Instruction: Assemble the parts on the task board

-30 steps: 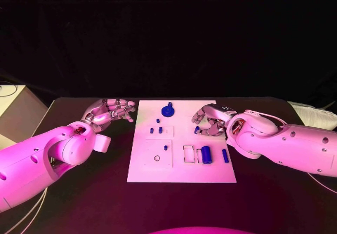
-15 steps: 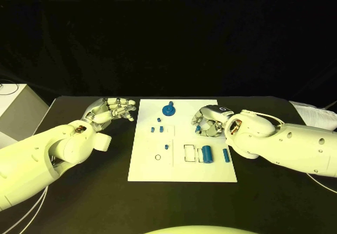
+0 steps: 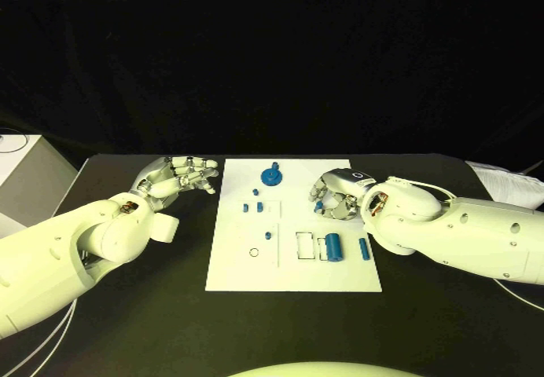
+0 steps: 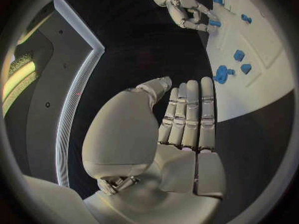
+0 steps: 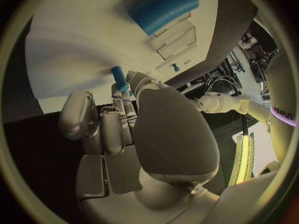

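The task board lies flat in the middle of the black desk, its long side running from near to far. The right hand sits over the board's right edge toward the far end, its fingers curled in and pinching a small blue peg between the tips; the right wrist view shows the peg standing out from the fingertips above the white surface. The left hand hangs above the desk just left of the board's far left corner, holding nothing, its fingers straight and lying side by side, as the left wrist view shows.

On the board, a blue knob-shaped part stands near the far edge at the middle. Two small blue pieces sit side by side on the left half, with another tiny one a little nearer. A blue cylinder rests on the near right part, just beside an outlined rectangular slot, and a thin blue bar lies right of the cylinder, close to the board's right edge. A small dark ring marks the near left area.
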You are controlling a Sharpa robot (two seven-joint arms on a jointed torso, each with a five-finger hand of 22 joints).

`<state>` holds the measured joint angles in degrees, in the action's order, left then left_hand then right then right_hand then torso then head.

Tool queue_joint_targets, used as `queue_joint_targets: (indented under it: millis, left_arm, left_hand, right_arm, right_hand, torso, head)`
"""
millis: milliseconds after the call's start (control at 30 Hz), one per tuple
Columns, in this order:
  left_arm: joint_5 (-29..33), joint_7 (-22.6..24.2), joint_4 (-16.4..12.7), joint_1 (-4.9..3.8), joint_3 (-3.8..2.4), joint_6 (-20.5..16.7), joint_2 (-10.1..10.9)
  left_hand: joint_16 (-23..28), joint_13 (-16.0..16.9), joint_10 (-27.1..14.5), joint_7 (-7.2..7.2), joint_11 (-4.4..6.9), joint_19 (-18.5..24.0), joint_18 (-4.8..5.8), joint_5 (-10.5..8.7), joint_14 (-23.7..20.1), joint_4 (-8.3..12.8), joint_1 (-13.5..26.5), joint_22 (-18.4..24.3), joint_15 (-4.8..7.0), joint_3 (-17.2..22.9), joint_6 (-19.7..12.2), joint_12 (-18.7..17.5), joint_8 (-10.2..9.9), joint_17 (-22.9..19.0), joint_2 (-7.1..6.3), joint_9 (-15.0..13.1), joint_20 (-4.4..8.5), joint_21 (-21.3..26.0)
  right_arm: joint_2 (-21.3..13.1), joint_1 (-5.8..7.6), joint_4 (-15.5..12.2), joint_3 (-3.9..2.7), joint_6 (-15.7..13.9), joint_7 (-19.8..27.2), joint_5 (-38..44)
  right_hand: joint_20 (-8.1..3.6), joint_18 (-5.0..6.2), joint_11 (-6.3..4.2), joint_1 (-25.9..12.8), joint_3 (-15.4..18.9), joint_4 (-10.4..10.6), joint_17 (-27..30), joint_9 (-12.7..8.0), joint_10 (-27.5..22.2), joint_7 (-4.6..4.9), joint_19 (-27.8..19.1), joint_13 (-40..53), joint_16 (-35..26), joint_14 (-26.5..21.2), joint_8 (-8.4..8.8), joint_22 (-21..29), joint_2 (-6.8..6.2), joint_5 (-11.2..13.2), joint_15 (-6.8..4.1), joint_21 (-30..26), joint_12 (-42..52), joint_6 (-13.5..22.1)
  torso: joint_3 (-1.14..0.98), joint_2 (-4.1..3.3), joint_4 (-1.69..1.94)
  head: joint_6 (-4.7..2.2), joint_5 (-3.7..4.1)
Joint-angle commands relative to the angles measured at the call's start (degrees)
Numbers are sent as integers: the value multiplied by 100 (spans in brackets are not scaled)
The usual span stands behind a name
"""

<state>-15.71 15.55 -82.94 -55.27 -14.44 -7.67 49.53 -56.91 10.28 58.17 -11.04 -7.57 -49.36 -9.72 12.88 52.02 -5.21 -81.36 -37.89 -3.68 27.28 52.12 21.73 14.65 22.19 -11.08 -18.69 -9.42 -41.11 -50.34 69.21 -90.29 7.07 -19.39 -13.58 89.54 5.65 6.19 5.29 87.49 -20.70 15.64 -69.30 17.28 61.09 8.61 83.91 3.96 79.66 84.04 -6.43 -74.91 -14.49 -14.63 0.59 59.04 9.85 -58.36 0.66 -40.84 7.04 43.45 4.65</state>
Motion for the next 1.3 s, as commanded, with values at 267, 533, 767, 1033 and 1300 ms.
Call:
queue_joint_targets:
  millis: [267,533,767,1033,1300]
  left_arm:
    - [41,60,-16,0,-5,13,2]
    - [45,48,-15,0,-5,23,6]
    - [51,44,-15,0,-5,25,8]
    - [59,35,-14,0,-5,32,11]
    - [69,30,-14,0,-4,38,11]
  left_hand:
    - [22,-7,-27,-11,16,-56,-68,34,42,20,-58,-7,-17,-6,-13,-19,-7,-8,24,10,1,31]
    - [22,-7,-27,-11,16,-56,-68,34,42,20,-58,-7,-17,-6,-13,-19,-7,-8,24,10,1,31]
    - [30,-9,-29,-13,14,-55,-67,34,43,15,-58,-9,-17,-5,-12,-18,-7,-10,32,12,2,31]
    - [32,-10,-29,-14,13,-55,-67,34,43,11,-56,-10,-18,-4,-12,-18,-7,-11,38,12,1,32]
    - [38,-12,-33,-16,11,-53,-65,34,44,-2,-45,-10,-21,-4,-13,-18,-8,-13,48,13,0,34]
  right_arm:
    - [25,-26,20,6,95,-67,170]
    - [28,-41,17,7,152,-145,264]
    - [32,-47,13,8,163,-173,288]
    - [33,-50,13,8,131,-229,331]
    - [33,-53,-21,8,-30,-202,350]
  right_hand:
    - [-9,-97,17,19,-135,10,-7,-5,-43,3,50,-5,47,190,-75,-15,-41,13,-24,25,-20,-121]
    - [-12,-96,5,42,-289,-18,-8,5,3,-20,49,-3,55,189,-135,-32,-14,9,-32,39,-13,-226]
    - [-12,-97,4,42,-303,-21,1,6,8,-21,50,-3,51,187,-140,-35,-16,12,-33,44,-13,-233]
    - [-23,-103,-10,34,-609,-74,-7,11,110,-29,55,-7,65,186,-185,-74,62,165,-50,91,-13,-281]
    - [-95,-147,-140,-66,-1204,-339,-28,101,681,-102,112,62,92,196,-353,-259,180,459,-146,406,91,-436]
  torso:
    - [2,2,0]
    - [0,3,4]
    - [1,-2,1]
    - [-1,0,3]
    - [-2,0,2]
  head:
    - [12,1]
    - [16,6]
    - [16,8]
    - [21,15]
    - [22,17]
